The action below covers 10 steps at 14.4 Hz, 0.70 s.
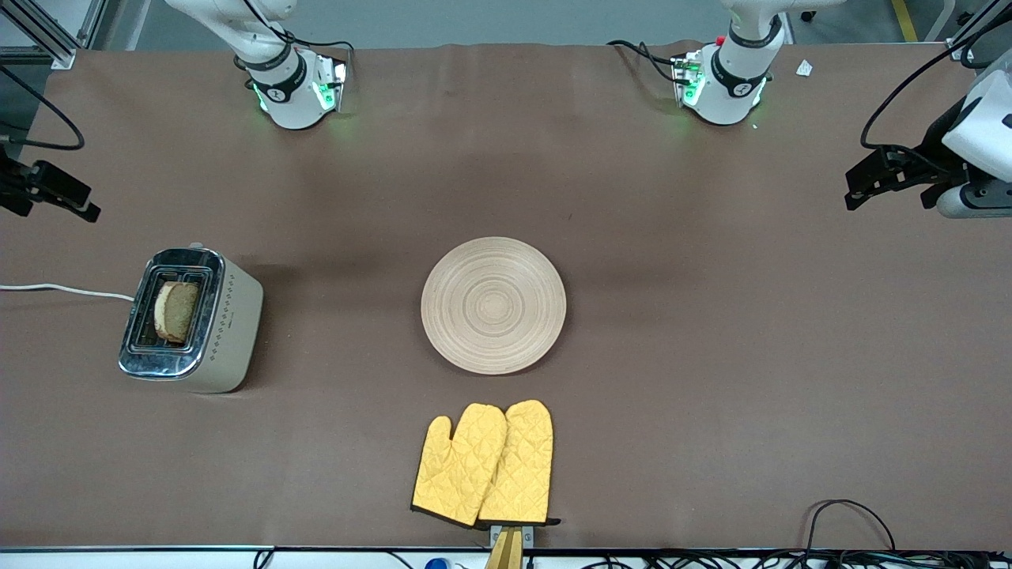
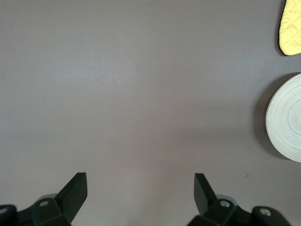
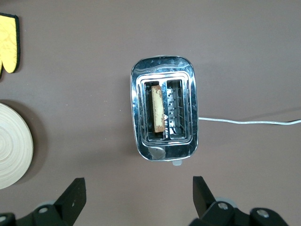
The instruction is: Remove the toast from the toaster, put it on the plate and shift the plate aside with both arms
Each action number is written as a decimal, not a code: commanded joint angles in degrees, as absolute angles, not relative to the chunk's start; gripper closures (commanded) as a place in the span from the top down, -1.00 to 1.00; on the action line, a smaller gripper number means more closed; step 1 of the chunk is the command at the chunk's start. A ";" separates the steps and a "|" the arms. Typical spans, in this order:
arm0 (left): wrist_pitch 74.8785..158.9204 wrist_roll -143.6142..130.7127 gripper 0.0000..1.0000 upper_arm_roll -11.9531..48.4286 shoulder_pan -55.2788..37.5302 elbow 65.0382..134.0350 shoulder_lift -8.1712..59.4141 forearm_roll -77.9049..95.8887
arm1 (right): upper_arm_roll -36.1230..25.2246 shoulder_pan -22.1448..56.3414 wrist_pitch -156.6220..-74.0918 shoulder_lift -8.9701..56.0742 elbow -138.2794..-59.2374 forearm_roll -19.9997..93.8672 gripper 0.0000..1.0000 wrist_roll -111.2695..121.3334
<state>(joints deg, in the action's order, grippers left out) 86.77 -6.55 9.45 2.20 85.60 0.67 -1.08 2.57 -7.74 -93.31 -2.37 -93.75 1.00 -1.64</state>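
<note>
A slice of toast (image 1: 175, 310) stands upright in one slot of a shiny toaster (image 1: 190, 320) at the right arm's end of the table; the right wrist view shows the toast (image 3: 158, 110) edge-on in the toaster (image 3: 164, 113). The round pale wooden plate (image 1: 493, 305) lies bare at mid-table, and its rim shows in both wrist views (image 2: 287, 117) (image 3: 11, 146). My right gripper (image 1: 79, 201) (image 3: 139, 193) hangs open over the table beside the toaster. Over bare table at the left arm's end, my left gripper (image 1: 858, 190) (image 2: 140, 188) is open and holds nothing.
A pair of yellow quilted oven mitts (image 1: 484, 465) (image 2: 291, 28) (image 3: 9, 42) lies nearer the front camera than the plate. The toaster's white cable (image 1: 63, 290) (image 3: 249, 122) runs off the table's end. Cables lie along the front edge (image 1: 846, 521).
</note>
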 commanded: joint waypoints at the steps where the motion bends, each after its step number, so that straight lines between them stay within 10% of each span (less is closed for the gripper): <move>1: 85.87 -5.71 1.00 9.49 2.55 85.25 0.26 -0.70 | 2.90 -8.35 -95.71 -2.99 -97.20 1.58 1.00 -2.11; 10: 85.96 -5.80 1.00 9.32 2.64 83.68 1.75 -0.88 | 2.81 -12.21 -108.00 0.17 -106.07 1.41 1.00 -1.14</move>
<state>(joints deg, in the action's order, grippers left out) 86.77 -6.55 9.33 2.33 85.59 0.77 -1.08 2.18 -10.55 -104.68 -0.19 -103.08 0.99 -1.60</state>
